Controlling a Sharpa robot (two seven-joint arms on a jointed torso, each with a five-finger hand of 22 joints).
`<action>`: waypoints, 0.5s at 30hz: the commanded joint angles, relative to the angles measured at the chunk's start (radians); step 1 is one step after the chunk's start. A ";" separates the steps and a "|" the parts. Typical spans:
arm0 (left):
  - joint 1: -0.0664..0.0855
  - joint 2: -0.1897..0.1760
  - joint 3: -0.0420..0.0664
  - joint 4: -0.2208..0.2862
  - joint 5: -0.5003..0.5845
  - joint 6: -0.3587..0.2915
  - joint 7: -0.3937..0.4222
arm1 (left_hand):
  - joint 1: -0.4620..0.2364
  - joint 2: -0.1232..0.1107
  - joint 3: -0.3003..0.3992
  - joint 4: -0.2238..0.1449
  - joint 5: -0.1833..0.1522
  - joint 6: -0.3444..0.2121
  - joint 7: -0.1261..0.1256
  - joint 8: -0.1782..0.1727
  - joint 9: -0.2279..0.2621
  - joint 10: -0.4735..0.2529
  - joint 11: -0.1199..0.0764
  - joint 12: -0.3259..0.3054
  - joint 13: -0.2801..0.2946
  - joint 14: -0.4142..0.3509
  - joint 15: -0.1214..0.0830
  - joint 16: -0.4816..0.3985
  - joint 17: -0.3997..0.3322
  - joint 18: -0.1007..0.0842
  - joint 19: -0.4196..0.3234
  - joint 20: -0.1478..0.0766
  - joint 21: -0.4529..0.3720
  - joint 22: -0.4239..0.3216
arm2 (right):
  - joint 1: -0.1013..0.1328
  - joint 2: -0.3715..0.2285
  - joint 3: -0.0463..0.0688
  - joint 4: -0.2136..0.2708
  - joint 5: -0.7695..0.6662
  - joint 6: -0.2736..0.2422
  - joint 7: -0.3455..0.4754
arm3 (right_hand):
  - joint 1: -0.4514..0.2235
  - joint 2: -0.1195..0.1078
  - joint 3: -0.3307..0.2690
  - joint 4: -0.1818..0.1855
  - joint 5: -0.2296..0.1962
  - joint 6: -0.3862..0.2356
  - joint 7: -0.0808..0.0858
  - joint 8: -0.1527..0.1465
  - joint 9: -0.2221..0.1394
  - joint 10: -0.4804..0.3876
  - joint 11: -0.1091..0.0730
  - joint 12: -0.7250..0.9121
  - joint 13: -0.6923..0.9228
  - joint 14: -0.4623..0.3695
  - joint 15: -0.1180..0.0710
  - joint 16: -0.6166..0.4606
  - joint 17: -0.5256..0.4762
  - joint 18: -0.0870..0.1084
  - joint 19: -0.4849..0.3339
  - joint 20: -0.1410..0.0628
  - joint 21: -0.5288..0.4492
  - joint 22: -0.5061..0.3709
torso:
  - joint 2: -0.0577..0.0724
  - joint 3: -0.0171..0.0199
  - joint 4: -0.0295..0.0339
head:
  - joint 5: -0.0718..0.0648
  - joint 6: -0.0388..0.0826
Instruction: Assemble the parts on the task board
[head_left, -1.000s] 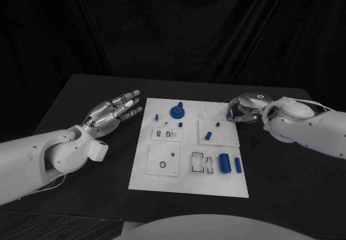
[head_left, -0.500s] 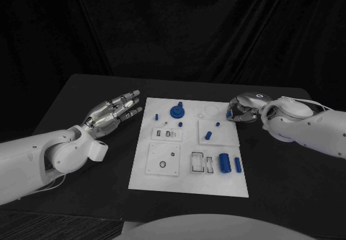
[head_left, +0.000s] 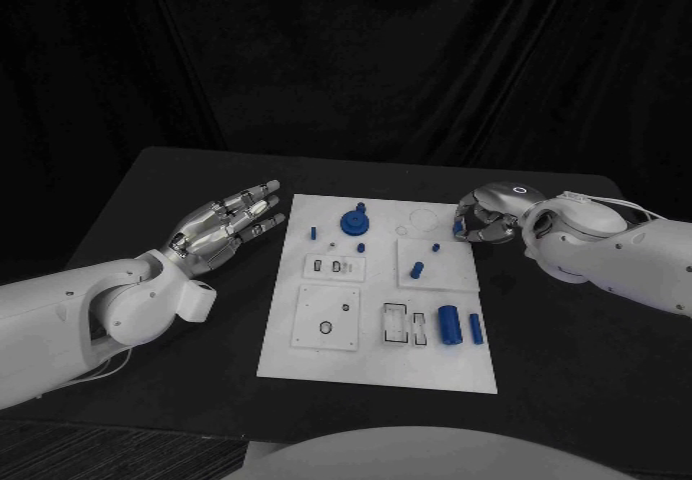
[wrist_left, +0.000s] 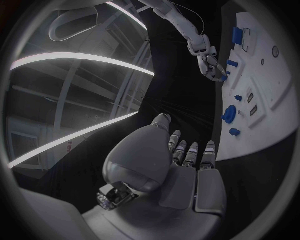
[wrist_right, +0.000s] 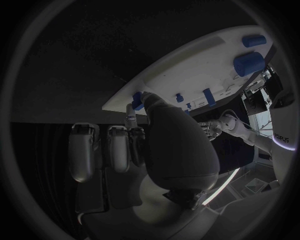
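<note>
The white task board (head_left: 378, 345) lies flat in the middle of the black bench (head_left: 159, 190). Small blue parts sit on it.

The left hand (head_left: 227, 225) floats over the bench, just beside the board's left edge. Its fingers are spread out and straight, and it has nothing in it.

The right hand (head_left: 485, 218) is at the board's far right corner. Its fingers are curled in, and a small blue part (head_left: 457, 229) shows between its fingertips. In the right wrist view the thumb and a finger pinch this blue piece just at the board's edge.

On the board, a round blue knob part (head_left: 355, 220) stands near the far edge, with a little blue peg (head_left: 313, 234) to its left. A short blue pin (head_left: 415, 269) lies on a raised white square near the middle. Near the right edge, a fat blue cylinder (head_left: 449, 326) and a thin blue rod (head_left: 476, 329) lie side by side. Empty slots and holes show on the near left part of the board.
</note>
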 joint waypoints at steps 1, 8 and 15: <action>-0.002 0.001 0.001 0.001 0.000 0.014 0.010 | 0.009 -0.005 0.033 -0.010 0.016 -0.005 -0.002 0.013 0.014 -0.004 0.009 0.019 0.003 0.006 0.008 -0.006 -0.005 -0.005 0.007 0.011 -0.001 0.003 | -0.002 -0.002 0.000 0.009 -0.002 -0.064 0.001 | 0.024 0.018 0.018 -0.008 0.027 0.040 -0.006 0.041 0.020 0.113 -0.007 0.017 0.263 0.113 -0.007 0.020 0.267 -0.027 0.068 -0.001 -0.005 0.242 | 0.000 -0.0001 0.0001 | 0.002 0.000; -0.003 0.001 0.001 0.000 0.000 0.012 0.010 | 0.009 -0.005 0.033 -0.010 0.016 -0.005 -0.002 0.013 0.014 -0.004 0.009 0.019 0.003 0.006 0.008 -0.006 -0.005 -0.005 0.007 0.011 -0.001 0.003 | 0.003 -0.016 0.001 0.059 -0.002 -0.136 -0.003 | 0.022 0.017 0.017 -0.009 0.033 0.047 -0.004 0.042 0.022 0.113 -0.007 0.017 0.263 0.113 -0.007 0.020 0.267 -0.027 0.068 -0.002 -0.006 0.242 | 0.001 -0.0005 -0.0003 | 0.002 -0.003; -0.004 0.005 0.001 -0.003 0.000 0.012 0.009 | 0.009 -0.005 0.033 -0.010 0.016 -0.005 -0.002 0.013 0.014 -0.004 0.009 0.019 0.003 0.006 0.008 -0.006 -0.005 -0.005 0.007 0.011 -0.001 0.003 | 0.051 -0.007 0.001 0.143 -0.002 -0.157 -0.013 | 0.019 0.015 0.015 -0.008 0.036 0.047 -0.002 0.041 0.023 0.113 -0.006 0.017 0.263 0.113 -0.006 0.020 0.267 -0.027 0.068 -0.002 -0.007 0.242 | 0.000 -0.0007 -0.0017 | 0.000 -0.005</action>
